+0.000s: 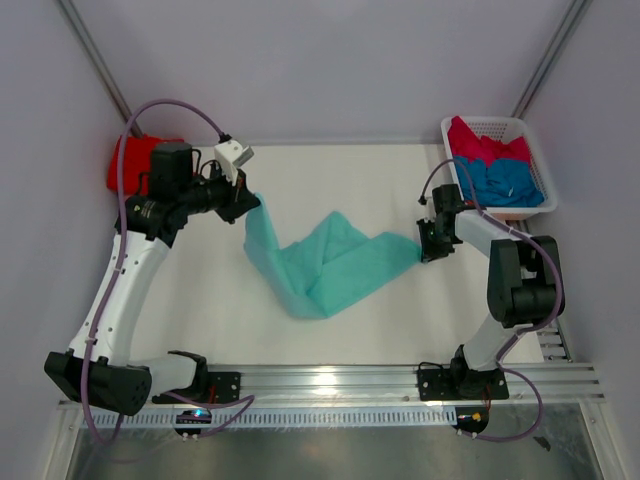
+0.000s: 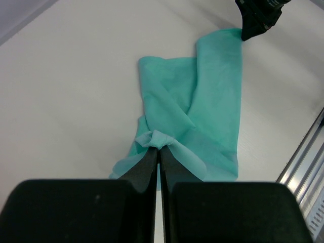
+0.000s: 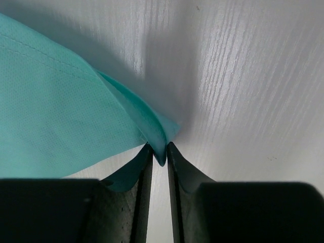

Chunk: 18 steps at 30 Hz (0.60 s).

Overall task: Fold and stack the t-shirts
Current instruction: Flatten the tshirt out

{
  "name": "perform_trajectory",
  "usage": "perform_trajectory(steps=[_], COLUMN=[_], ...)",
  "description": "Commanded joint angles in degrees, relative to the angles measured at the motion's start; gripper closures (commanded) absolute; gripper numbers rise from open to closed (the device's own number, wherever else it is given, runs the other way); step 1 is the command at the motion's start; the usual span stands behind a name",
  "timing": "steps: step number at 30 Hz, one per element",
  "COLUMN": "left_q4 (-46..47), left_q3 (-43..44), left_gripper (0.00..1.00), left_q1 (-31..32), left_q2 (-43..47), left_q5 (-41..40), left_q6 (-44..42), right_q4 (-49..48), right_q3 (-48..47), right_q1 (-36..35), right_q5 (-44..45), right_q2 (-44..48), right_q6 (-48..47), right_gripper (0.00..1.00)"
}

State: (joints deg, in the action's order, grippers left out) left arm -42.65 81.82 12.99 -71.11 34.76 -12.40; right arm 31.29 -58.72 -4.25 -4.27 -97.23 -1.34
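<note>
1. Looking at the mint-teal t-shirt (image 1: 330, 265): lay stretched from left to right across the middle of the white table (image 1: 330, 180), twisted and doubled over itself, sagged in a loose V toward the near edge.
2. Rested on the tabletop through its middle folds; rose off the surface at its left end, where the cloth was bunched into a small knot.
3. Was clamped at that knot by the left gripper (image 2: 158, 148), with both fingers pressed flat together on the fabric.
4. Seen from above, met the left gripper (image 1: 250, 205) over the back-left part of the table, with the cloth climbing up to the fingertips.
5. Was pinched at its far right corner by the right gripper (image 3: 159, 152), set low over the table and closed on the tip of the corner with only a narrow slit between the fingers, filled by the cloth.
6. Seen from above, met the right gripper (image 1: 425, 248) just right of centre, in front of the basket (image 1: 545, 170).
7. Farther out, counted three more: a bright red t-shirt (image 1: 135, 160) heaped at the back-left corner behind the left arm; a crimson-pink t-shirt (image 1: 470, 140) and a blue t-shirt (image 1: 505, 180) piled together inside the white slatted basket at the back-right corner, pink toward the back, blue nearer. Lay well apart from the mint-teal one.
</note>
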Motion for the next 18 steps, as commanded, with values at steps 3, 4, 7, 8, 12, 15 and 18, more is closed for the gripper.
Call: perform_trajectory(steps=[3,4,7,8,12,15,18], left_q4=[2.5,2.5,2.5,2.5,4.6,7.2,11.4], left_q3=[-0.2,-0.2,-0.3,-0.4,-1.3,-1.7,0.4], left_gripper=[1.0,1.0,1.0,1.0,1.0,1.0,1.0], left_q1=[-0.2,-0.2,-0.2,-0.2,-0.2,-0.2,-0.2], left_q2=[0.9,0.8,0.9,0.9,1.1,1.3,0.3], left_q5=[1.4,1.4,1.5,1.4,-1.0,-7.5,-20.6], left_q6=[0.5,0.5,0.5,0.5,1.5,3.8,6.2], right_q4=[-1.0,-0.9,-1.1,-1.1,-1.5,-1.4,-1.8], right_q3=[-1.6,-1.7,-1.3,-1.5,-2.8,-6.7,-12.2], right_q1=[0.3,0.3,0.3,0.2,0.4,0.3,0.4], right_q5=[-1.3,-1.5,-2.2,-2.1,-1.0,2.4,7.4], right_q2=[-0.5,-0.5,-0.3,-0.2,1.4,2.7,4.0], right_q6=[-0.1,-0.1,-0.2,-0.2,-1.7,-4.7,-8.0], right_gripper=[0.91,0.96,0.97,0.97,0.97,0.97,0.97])
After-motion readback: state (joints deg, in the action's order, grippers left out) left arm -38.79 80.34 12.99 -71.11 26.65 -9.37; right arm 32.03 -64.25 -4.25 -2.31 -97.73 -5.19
